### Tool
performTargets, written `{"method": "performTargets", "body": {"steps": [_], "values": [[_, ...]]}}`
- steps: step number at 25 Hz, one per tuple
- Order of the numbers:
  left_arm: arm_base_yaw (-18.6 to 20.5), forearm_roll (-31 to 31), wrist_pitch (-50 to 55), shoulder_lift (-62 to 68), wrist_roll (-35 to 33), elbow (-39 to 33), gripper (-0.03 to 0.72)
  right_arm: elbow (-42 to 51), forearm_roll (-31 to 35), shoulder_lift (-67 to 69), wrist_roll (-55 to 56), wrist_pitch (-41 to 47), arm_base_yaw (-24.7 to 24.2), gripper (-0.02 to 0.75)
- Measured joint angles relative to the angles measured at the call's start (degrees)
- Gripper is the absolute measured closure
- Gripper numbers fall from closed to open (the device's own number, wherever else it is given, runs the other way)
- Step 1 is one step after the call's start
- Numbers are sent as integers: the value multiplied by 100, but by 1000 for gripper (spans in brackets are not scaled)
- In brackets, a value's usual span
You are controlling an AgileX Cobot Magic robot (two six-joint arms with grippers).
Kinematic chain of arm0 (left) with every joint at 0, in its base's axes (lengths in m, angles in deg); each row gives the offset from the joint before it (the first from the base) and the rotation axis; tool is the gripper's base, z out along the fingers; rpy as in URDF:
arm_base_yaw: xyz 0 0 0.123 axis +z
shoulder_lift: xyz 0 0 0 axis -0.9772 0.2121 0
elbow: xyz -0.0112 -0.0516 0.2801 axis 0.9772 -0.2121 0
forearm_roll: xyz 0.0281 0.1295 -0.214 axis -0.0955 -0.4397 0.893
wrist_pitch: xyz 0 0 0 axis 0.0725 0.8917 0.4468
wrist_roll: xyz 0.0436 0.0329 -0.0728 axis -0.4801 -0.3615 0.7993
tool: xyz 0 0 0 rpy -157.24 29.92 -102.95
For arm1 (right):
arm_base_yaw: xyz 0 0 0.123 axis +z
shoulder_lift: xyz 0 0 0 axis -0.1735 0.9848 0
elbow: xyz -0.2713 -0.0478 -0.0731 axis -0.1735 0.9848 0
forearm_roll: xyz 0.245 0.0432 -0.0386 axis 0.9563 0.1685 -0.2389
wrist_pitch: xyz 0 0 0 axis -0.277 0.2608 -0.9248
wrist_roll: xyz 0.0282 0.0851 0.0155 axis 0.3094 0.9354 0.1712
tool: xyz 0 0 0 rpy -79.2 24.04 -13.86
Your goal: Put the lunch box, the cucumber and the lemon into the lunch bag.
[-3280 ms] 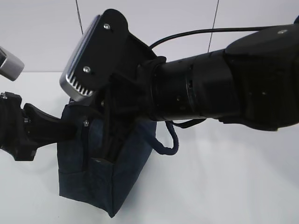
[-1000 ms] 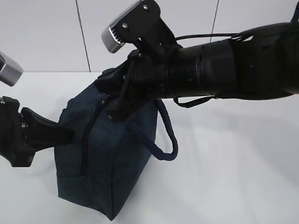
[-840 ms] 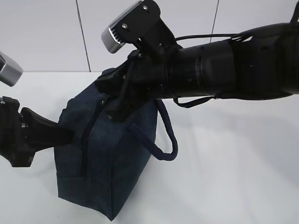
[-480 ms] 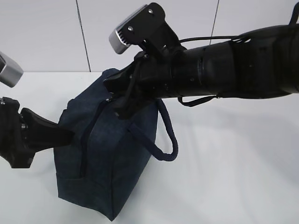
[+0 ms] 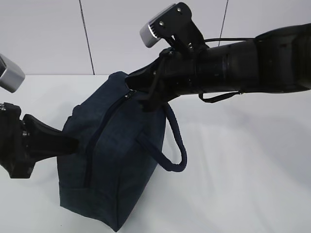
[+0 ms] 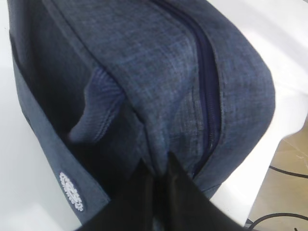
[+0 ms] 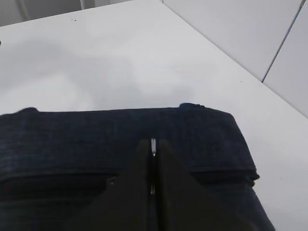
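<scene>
The navy lunch bag (image 5: 114, 150) stands tilted on the white table, and its black zipper (image 5: 99, 133) shows as a closed line down the side. My left gripper (image 5: 74, 144) is shut on a fold of the bag's fabric (image 6: 156, 166) at its left end. My right gripper (image 5: 132, 87) sits at the bag's top corner, shut on the silver ring pull (image 7: 153, 144). In the right wrist view the bag's top (image 7: 120, 134) spreads out below the right gripper (image 7: 153, 143). The lunch box, cucumber and lemon are hidden or out of view.
The bag's strap handle (image 5: 176, 145) loops down on its right side; a second strap (image 6: 94, 113) shows in the left wrist view. The white table (image 5: 243, 174) stretches to the right and front. A white wall stands behind, and the table edge (image 6: 276, 144) is near the bag.
My right gripper has moved to the right along the bag's top with the ring pull. The zipper still shows as a narrow line. The left gripper has kept its hold.
</scene>
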Motion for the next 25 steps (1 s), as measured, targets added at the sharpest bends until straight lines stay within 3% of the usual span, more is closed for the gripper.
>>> {"method": "performTargets", "body": {"steps": [25], "values": [[0,-467,270,-22,469,0,694,-975,-33,1081,39,1211,-799,730]]}}
